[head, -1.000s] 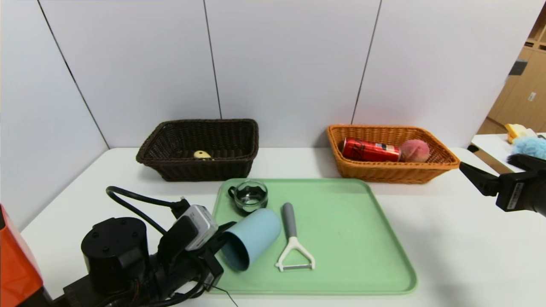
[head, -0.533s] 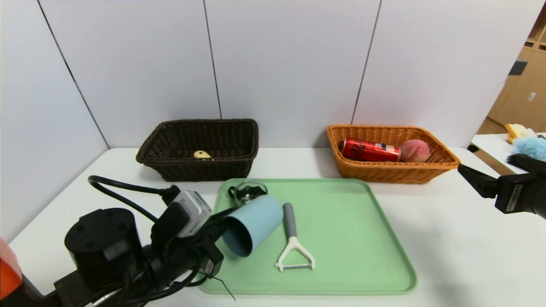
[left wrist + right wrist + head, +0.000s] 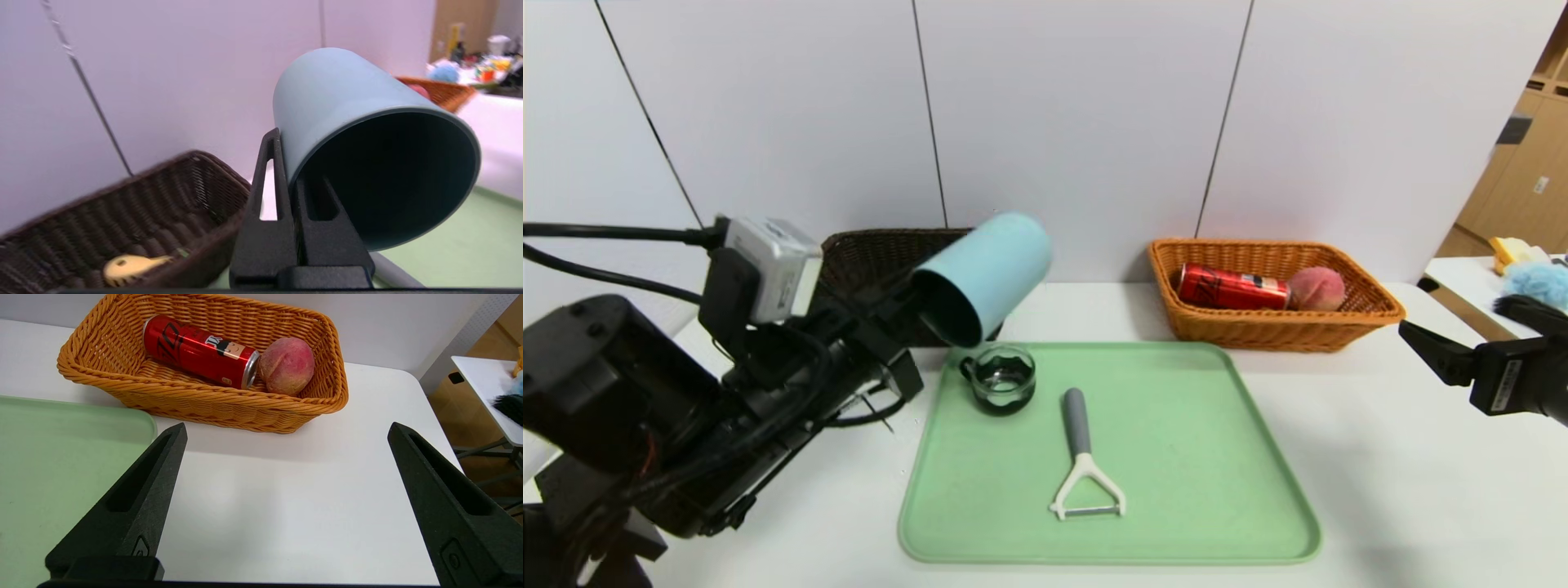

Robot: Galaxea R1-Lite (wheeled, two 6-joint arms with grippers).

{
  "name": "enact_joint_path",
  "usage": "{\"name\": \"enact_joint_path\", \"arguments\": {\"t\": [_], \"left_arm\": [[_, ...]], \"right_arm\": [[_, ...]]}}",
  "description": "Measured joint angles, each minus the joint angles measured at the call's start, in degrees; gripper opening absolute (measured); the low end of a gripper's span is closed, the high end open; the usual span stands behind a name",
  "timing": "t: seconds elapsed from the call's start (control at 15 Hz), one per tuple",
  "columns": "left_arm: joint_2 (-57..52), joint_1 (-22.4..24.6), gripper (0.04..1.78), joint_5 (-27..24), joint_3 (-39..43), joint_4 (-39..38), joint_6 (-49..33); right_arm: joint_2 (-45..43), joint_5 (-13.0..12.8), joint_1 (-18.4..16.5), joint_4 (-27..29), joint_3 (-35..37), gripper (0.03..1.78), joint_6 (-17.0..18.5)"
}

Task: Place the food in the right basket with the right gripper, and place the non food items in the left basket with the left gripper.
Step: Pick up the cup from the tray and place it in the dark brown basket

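My left gripper is shut on the rim of a light blue cup, one finger inside and one outside. The cup hangs tilted in the air in front of the dark brown left basket, which holds a small yellow item. A glass cup and a grey-handled white peeler lie on the green tray. The orange right basket holds a red can and a peach. My right gripper stands open at the table's right side.
White wall panels rise just behind both baskets. A second white table with a blue fluffy item stands off to the right. The left arm's cable loops at the left.
The left gripper has lifted the blue cup off the tray, up and back toward the brown basket, uncovering the glass cup. The right gripper has stayed put.
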Motion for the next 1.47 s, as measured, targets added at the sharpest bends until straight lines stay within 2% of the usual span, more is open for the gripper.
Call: {"name": "enact_joint_path", "arguments": {"t": [0.13,0.27,0.67,0.8,0.87,1.13,1.47], "left_arm": [[-0.91,3.91,0.08,-0.13,-6.23,6.38,-0.87],[-2.40,8.00,0.08,-0.88,-13.06,17.87,-1.39],[-4.67,21.83,0.08,-7.94,-36.41,63.99,-2.99],[-2.84,25.47,0.08,-9.01,-42.69,76.36,-2.35],[-1.46,27.12,0.08,-9.14,-44.48,80.24,-1.22],[4.99,31.18,0.08,-9.34,-47.74,83.16,3.58],[11.35,31.71,0.08,-9.03,-51.08,82.70,6.50]], "right_arm": [[-0.02,-0.02,0.02,-0.22,0.29,1.69,-0.02],[-0.16,0.01,0.02,-0.24,0.33,1.69,0.00],[-0.69,-0.05,0.00,-0.20,0.68,1.69,0.09],[-0.85,-0.02,0.00,-0.24,1.07,1.69,0.11],[-1.11,-0.02,0.00,0.02,1.21,1.69,0.13],[-1.96,-0.07,0.00,0.05,2.23,1.69,0.17],[-2.36,-0.05,0.00,-0.16,2.80,1.69,0.83]]}}
